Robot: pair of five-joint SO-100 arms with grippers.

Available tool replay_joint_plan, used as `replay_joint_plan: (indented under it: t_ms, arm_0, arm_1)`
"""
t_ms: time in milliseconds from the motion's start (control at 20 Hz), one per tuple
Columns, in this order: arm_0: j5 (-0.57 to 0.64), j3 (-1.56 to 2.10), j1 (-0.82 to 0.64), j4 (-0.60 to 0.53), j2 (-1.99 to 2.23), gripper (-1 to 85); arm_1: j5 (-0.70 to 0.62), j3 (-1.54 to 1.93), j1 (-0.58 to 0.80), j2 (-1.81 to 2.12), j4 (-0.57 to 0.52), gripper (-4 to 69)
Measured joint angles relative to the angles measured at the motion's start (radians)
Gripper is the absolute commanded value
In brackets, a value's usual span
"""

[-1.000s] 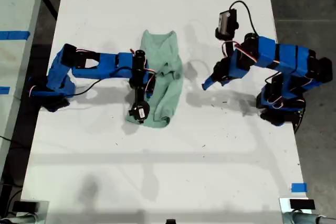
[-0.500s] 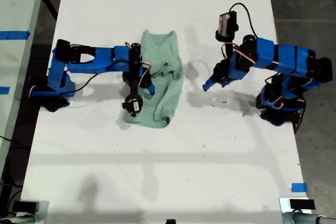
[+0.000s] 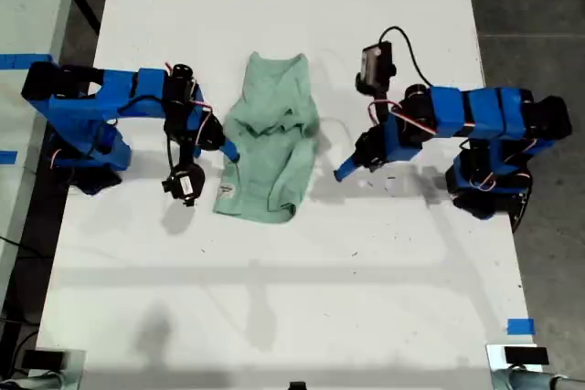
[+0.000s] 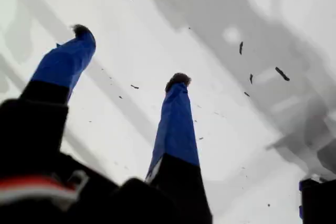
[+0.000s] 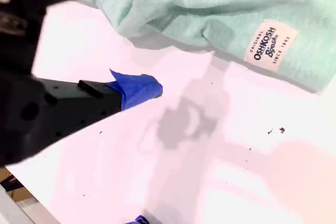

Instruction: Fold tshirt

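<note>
The pale mint-green tshirt point(image 3: 270, 148) lies crumpled in a narrow upright bundle at the middle of the white table point(image 3: 274, 299). A small brand label point(image 5: 270, 43) shows at its lower edge. My second gripper point(image 3: 227, 147) is at the shirt's edge on the exterior view's left. It is open point(image 5: 157, 30), one blue fingertip point(image 5: 139, 88) above bare table and the other over the fabric. My first gripper point(image 3: 345, 171) hovers open over bare table on the shirt's other side, a short gap from it. Its two blue fingers point(image 4: 176, 124) are spread with nothing between them.
Small dark specks point(image 4: 282, 73) dot the table under the first gripper. Both arm bases stand at the table's side edges in the exterior view. Blue tape point(image 3: 519, 326) marks the lower right corner of that view. Dark floor borders the table.
The second arm has pulled back toward the exterior view's left, off the shirt, whose lower left edge is now spread with the label showing. The first gripper has moved slightly closer to the shirt.
</note>
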Motion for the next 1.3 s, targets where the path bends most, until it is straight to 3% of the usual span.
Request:
replay_joint_plan:
  t_ms: [200,400,600,900,1300]
  arm_0:
    - [-0.044,0.049,0.092,-0.041,0.038,19.5]
    - [-0.114,0.333,0.12,-0.301,0.296,21.0]
    - [-0.14,0.505,0.12,-0.394,0.388,23.3]
    - [-0.14,0.561,0.193,-0.661,0.245,25.7]
    - [-0.144,0.552,0.204,-0.765,-0.008,26.5]
  arm_1:
    - [0.002,-0.304,-0.037,-0.308,0.003,35.6]
    - [0.002,-0.554,-0.04,-0.552,0.009,35.6]
    - [0.003,-0.718,-0.04,-0.724,0.0,35.6]
    - [0.002,-0.784,-0.043,-0.881,-0.035,35.4]
    - [0.002,-0.784,-0.043,-0.988,-0.095,35.6]
